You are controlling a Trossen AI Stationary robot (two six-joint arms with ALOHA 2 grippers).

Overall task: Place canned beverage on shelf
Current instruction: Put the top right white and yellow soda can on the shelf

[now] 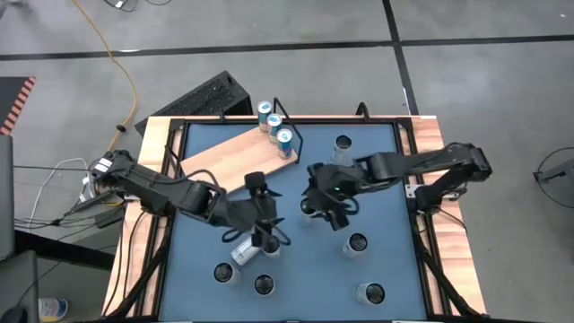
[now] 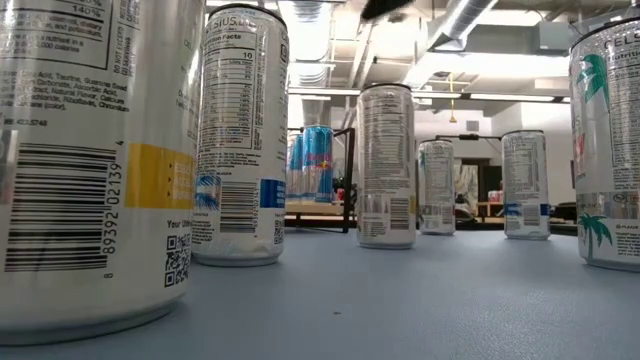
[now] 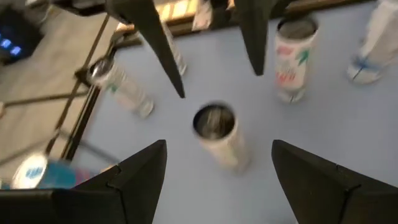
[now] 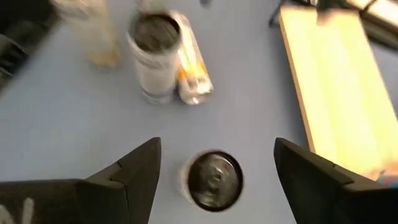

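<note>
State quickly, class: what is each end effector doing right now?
Left end effector: open, holding nothing, above an upright silver metal can.
Right end effector: open, empty, over another silver can.

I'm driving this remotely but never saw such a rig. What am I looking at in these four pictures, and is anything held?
Two dark robot arms work over a blue table. One picture looks down from above, one looks level across the tabletop, and two look out from the wrists. The left gripper and right gripper are both open, holding nothing; each wrist view shows a standing can between the fingers. Three blue cans already stand on the pale-wood shelf. More cans stand around, and one lies on its side.
</note>
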